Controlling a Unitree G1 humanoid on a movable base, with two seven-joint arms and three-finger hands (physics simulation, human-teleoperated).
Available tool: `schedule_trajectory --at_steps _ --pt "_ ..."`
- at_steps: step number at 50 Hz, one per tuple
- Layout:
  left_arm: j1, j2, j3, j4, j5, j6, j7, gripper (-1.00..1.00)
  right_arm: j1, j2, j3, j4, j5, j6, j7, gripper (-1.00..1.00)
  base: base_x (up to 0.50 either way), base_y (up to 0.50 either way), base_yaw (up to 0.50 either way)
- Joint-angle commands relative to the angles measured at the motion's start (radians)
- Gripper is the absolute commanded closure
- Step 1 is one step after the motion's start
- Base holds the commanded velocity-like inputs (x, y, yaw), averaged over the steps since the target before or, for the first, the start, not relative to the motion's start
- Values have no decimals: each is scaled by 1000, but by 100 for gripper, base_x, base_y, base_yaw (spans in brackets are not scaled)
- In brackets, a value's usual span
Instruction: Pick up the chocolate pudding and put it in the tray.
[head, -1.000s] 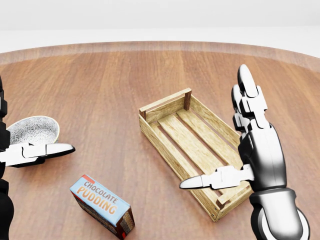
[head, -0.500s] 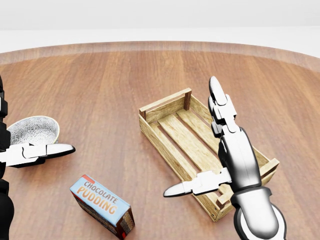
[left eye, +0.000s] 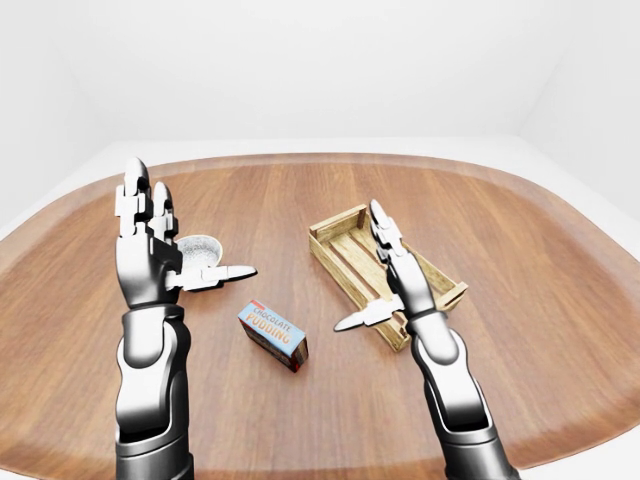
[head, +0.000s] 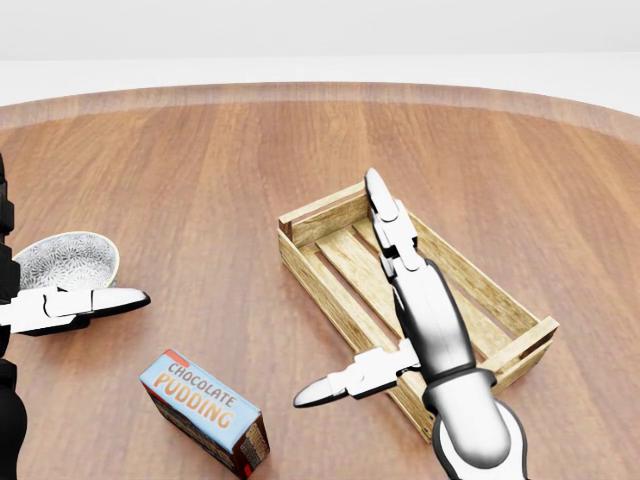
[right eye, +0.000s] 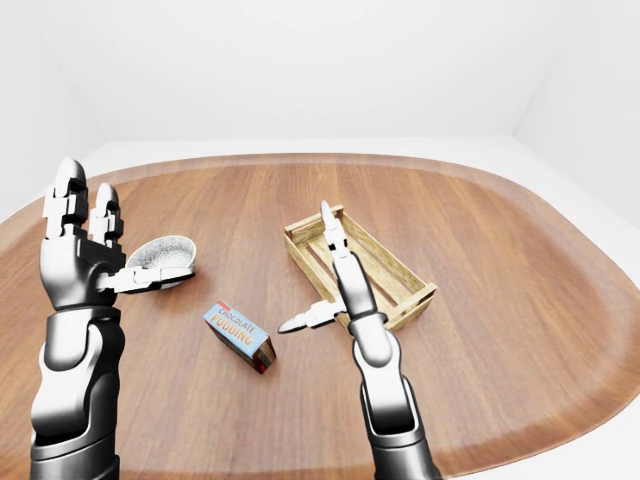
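Wooden tray (head: 500, 300) sits empty at centre-right of head view, chocolate pudding (head: 205, 410) untouched on the table at lower left, my right hand (head: 400, 310) and left hand (left eye: 160, 260) both splayed, nothing grasped.

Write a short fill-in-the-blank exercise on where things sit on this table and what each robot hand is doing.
1. The chocolate pudding lies on the ____, outside the tray.
2. The right robot hand has its fingers ____, gripping nothing.
3. In the head view, the bowl sits at the ____ edge, beside the left robot hand.

Answers: table; open; left
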Motion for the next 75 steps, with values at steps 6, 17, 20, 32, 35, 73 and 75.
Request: schedule_trajectory --at_steps 6,17,20,32,35,73,75 --pt "2 -8 9 14 -33 0 -11 -100 -28 27 54 69 -68 0 19 -100 0 0 0" --pt "-1 -4 12 1 -37 0 -11 -100 -68 48 68 179 -113 0 23 -100 0 0 0" --pt "-2 -4 13 7 -36 0 -12 -100 -73 54 70 203 -116 0 20 -100 0 0 0" --pt "-2 -4 13 4 -39 0 -12 -100 -91 78 93 247 -138 0 20 -100 0 0 0" --pt "-2 -4 13 2 -39 0 -11 -100 -93 81 99 260 -146 0 19 -100 0 0 0" --pt "-2 -3 15 -4 -40 0 -10 -100 -105 134 182 277 -353 0 83 -100 0 0 0" --pt "-2 -3 15 -4 -40 0 -10 -100 -104 135 185 271 -361 0 88 -100 0 0 0"
